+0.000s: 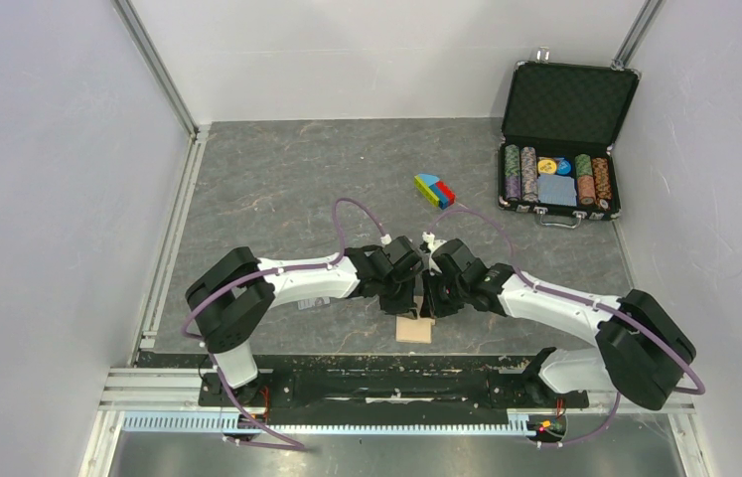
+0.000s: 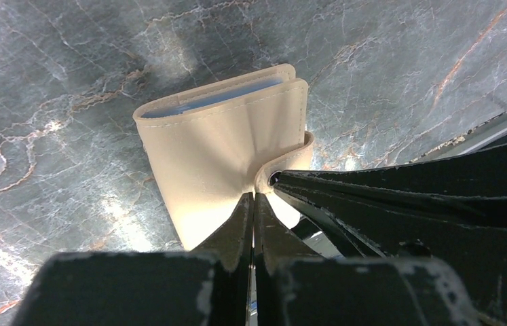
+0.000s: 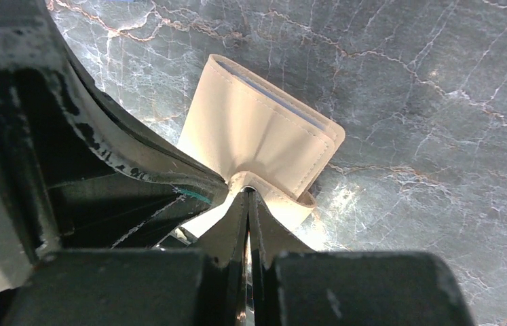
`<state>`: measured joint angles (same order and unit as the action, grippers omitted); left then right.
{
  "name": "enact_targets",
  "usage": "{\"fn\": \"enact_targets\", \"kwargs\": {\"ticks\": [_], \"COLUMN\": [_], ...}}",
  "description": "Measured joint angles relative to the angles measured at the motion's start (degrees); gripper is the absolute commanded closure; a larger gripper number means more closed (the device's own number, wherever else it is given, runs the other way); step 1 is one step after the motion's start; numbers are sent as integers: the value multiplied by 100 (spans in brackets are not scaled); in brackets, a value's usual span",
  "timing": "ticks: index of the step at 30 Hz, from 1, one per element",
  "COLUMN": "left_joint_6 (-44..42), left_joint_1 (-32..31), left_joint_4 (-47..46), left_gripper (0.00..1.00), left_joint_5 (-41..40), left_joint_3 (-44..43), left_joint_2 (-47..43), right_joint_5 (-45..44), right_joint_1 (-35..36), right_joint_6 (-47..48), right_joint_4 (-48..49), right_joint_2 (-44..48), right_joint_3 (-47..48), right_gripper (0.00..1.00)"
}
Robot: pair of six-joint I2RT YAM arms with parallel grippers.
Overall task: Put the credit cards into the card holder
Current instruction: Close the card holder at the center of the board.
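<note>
Lying folded shut on the grey marbled tabletop (image 1: 277, 189), close to the middle of its near edge, the tan card holder (image 1: 414, 330) is showing only partly from above. Both arms are reaching in over its far side, so its long axis cannot be judged. In the wrist views its layered edge, with pale blue-white panels peeking out, is facing away from both sets of fingertips. From above that looks like toward the far edge.

The left gripper (image 2: 254, 197) is coming in from the left edge's side with its fingers drawn together to a thin slit. Its tips are pressing into the holder's cover, which is creasing inward there. Whether any leather is caught in the slit cannot be told.

The right gripper (image 3: 247, 193), coming from the right edge's side, is closed just as tightly. Its tips are meeting the snap strap (image 3: 290, 202) where it is curling round the holder's side, right against the left gripper's tips.

Farther back, past the table's middle, a small blue, green and red block (image 1: 434, 190) is lying alone. In the far right corner a black case (image 1: 568, 104) is standing open, holding rows of poker chips (image 1: 557, 177).
</note>
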<state>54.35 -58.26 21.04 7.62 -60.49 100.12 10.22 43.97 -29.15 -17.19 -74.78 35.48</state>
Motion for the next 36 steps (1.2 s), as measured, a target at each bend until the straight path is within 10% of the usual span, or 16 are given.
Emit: {"fn": "enact_targets", "kwargs": {"ticks": [11,18,36], "left_joint_6": [13,15,22], "left_joint_1": [0,2,4], "left_joint_4": [-256,-431,-627], "left_gripper": [80,97,98], "left_joint_5": [39,46,46], "left_joint_3": [68,188,326], "left_joint_2": [-13,-13,-173], "right_joint_5": [-66,-105,-131], "right_joint_1": [0,0,0], "right_joint_6": [2,2,2], "right_joint_4": [-33,-46,-90], "right_joint_2": [46,46,72], "right_joint_3": [0,0,0], "right_gripper": [100,100,100]}}
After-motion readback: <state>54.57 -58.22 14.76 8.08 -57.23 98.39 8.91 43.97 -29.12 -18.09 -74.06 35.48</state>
